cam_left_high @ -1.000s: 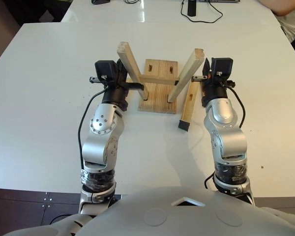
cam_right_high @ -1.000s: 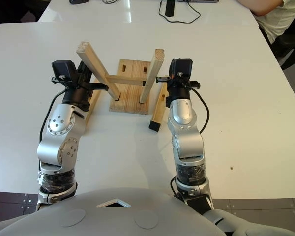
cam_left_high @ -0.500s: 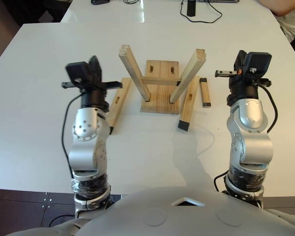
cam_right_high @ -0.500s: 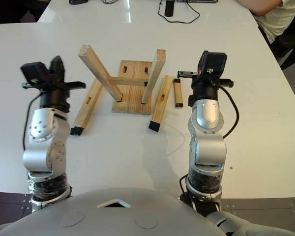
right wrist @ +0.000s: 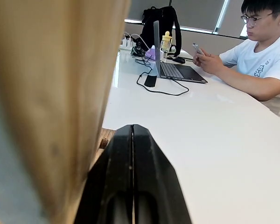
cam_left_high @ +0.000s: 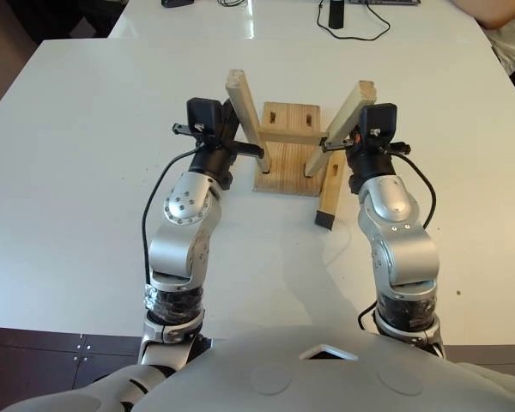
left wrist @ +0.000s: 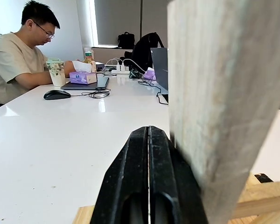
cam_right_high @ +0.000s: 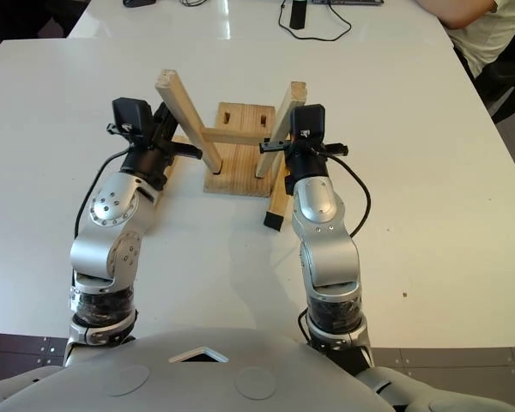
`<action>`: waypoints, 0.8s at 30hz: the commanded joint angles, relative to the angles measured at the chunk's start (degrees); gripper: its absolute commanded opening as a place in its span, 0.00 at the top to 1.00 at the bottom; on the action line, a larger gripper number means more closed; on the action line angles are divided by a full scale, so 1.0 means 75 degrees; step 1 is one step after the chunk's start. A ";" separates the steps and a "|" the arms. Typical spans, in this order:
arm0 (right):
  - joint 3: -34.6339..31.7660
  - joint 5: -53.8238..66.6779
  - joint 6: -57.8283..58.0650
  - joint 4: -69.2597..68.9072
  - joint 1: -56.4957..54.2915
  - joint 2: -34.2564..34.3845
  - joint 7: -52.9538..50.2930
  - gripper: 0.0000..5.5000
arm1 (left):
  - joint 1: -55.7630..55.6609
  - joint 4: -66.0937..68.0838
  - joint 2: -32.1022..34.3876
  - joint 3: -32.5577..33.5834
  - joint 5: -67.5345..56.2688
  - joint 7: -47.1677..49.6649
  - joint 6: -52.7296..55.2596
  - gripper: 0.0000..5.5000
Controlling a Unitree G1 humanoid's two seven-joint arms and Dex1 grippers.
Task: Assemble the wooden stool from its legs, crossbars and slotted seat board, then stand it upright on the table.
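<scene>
Head views, seat: the seat [cam_left_high: 285, 167] lies flat on the table [cam_left_high: 86, 172], between the two pincers.
Head views, legs: the left leg [cam_left_high: 247, 120] and right leg [cam_left_high: 345, 120] stand in the seat, leaning outward and joined by a crossbar [cam_left_high: 287, 135]. Each is just inside the pincer on its own side.
Head views, loose leg: a loose leg [cam_left_high: 329, 197] lies flat, just robot-ward of the right pincer.
Head views, pincers: the left pincer [cam_left_high: 256, 153] points forward beside the upper left leg. The right pincer [cam_left_high: 326, 144] points forward beside the upper right leg.
Left wrist view: the left pincer's fingers are pressed together with nothing between them. The left leg rises just beside them, probably touching, though the contact is too close to make out.
Right wrist view: the right pincer is likewise closed and empty, with the right leg close alongside.
Change: half a second ago both arms were swung wide, well apart from the stool. Now both pincers are back in at the legs.
Meaning: the closed tips at each side suggest the legs are being nudged or squared in their slots, not picked up. The stool looks about half built, with more legs to fit before it can be stood upright.
</scene>
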 commanded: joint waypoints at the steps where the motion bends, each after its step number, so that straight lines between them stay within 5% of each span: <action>1: 0.0264 0.0363 -0.0539 0.0570 -0.0296 -0.0222 0.0771 1.00 | 0.0267 0.0030 0.0098 -0.0504 -0.0026 -0.0439 -0.0123 1.00; 5: -0.0632 0.0680 -0.0846 0.0670 -0.0349 -0.0527 0.1019 1.00 | 0.0405 -0.0094 0.0289 0.0345 0.0106 -0.0039 -0.0247 1.00; 9: -0.2593 0.1263 -0.1286 0.1310 -0.1274 -0.1350 0.1078 1.00 | -0.0118 -0.0166 0.0686 0.1950 0.0068 0.0520 0.0053 1.00; 12: -0.3640 0.2686 -0.0906 0.2147 -0.3069 -0.1774 0.1856 1.00 | -0.1847 0.0122 0.0758 0.3606 -0.2011 0.0510 0.1070 1.00; 18: -0.3246 0.5532 0.0715 0.1550 -0.4870 -0.1952 0.4015 1.00 | -0.4915 0.0726 0.1193 0.4339 -0.5857 0.0096 0.3125 1.00; 24: -0.3213 0.5768 0.0730 0.1663 -0.4991 -0.2171 0.3881 1.00 | -0.5350 0.1442 0.1290 0.4163 -0.6990 0.0524 0.4051 1.00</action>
